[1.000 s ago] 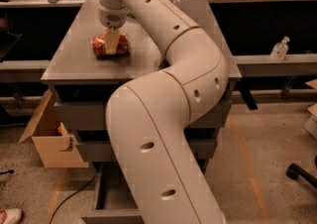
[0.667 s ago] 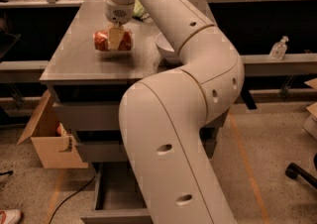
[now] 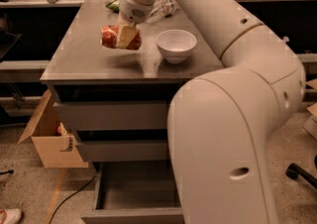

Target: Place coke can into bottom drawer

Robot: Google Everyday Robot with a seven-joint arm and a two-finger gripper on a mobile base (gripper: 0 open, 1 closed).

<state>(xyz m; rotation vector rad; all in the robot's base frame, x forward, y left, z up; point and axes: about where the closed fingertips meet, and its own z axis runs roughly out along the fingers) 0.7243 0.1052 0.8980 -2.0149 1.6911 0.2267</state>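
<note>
End effector: closed on the coke can, one pale finger across the can's front. The can is held on its side above the left half of the desk, nearer the rear edge than the front. Contact between can and desk surface: none. White bowl: upright, just right of the can, apart from it. Green bag and clear bottle: at the rear edge. Bottom drawer: pulled open below the desk's front edge, nothing visible inside.
</note>
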